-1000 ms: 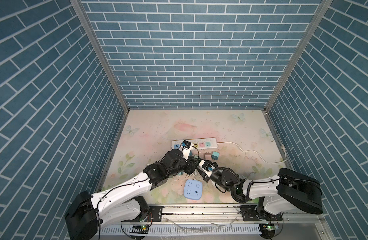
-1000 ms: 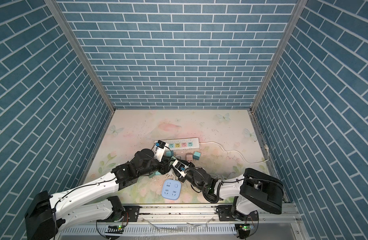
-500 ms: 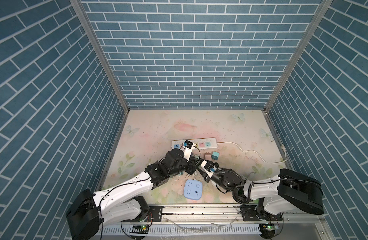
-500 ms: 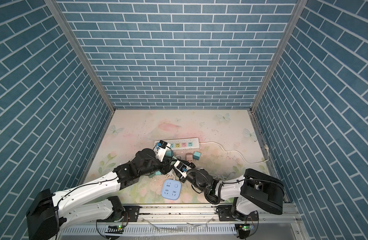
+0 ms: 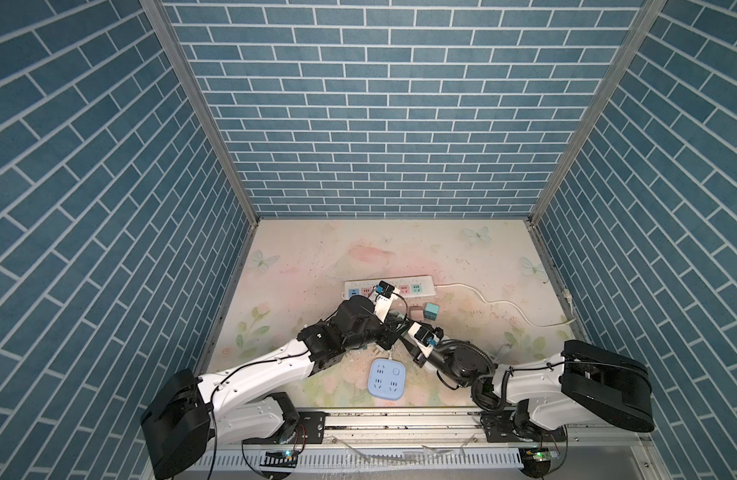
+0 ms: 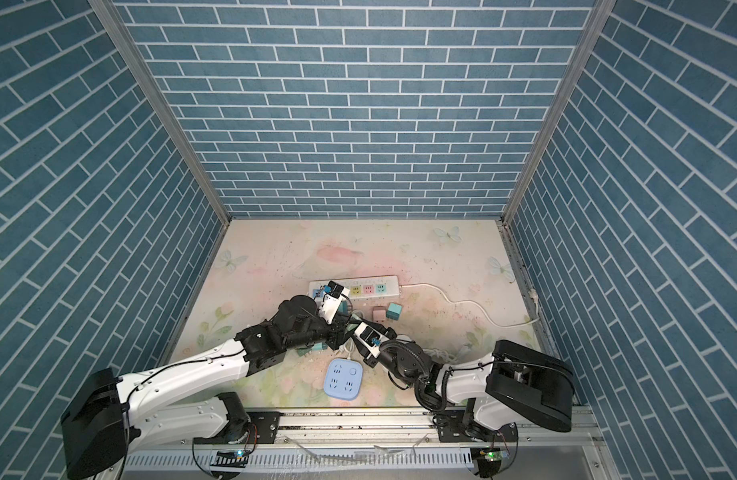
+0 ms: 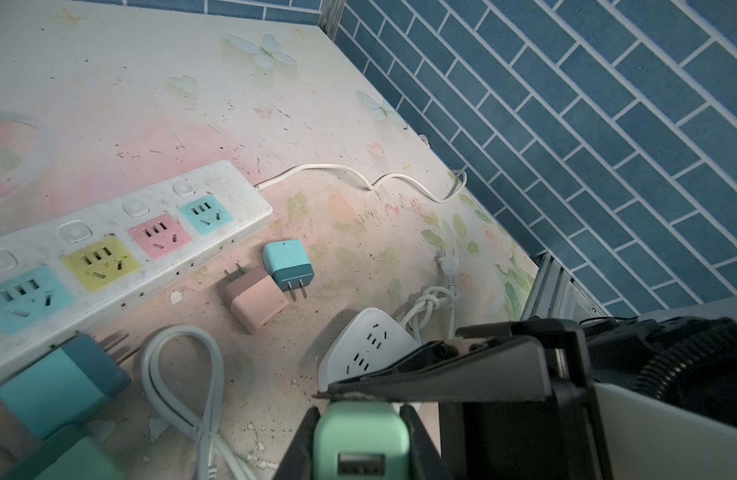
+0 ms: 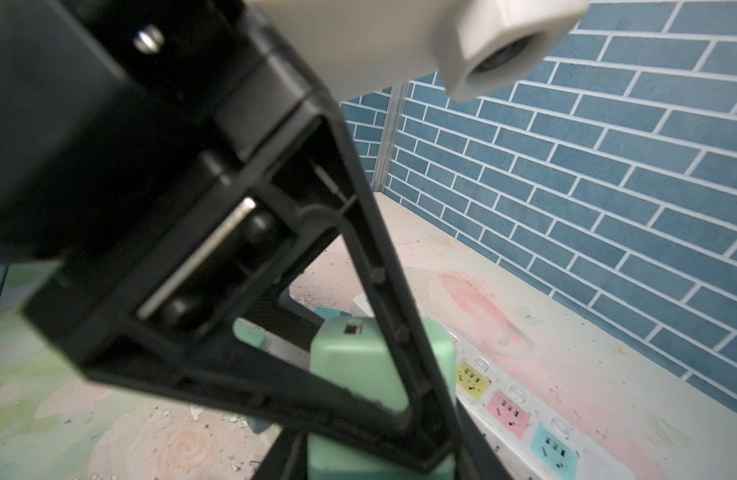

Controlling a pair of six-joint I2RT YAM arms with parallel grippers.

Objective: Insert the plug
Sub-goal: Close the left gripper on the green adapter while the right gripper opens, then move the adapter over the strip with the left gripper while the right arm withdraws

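Left gripper (image 7: pixel 359 415) clamped tight on mint-green plug (image 7: pixel 360 440), centre table, near side of power strip (image 7: pixel 121 245). Right gripper (image 8: pixel 375 459) flanks the same plug; cannot tell if it grips. White cable loop (image 7: pixel 184 374) lies between plug and strip. Pink plug (image 7: pixel 256 297) and teal plug (image 7: pixel 288 264) touch, just near of the strip's right end.

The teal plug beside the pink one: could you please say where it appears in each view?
In a top view: teal plug right of centre.
In a top view: teal plug near centre.
Left wrist: teal plug mid-picture, beside pink plug.
Right wrist: not in it.
Shared landmark: power strip.
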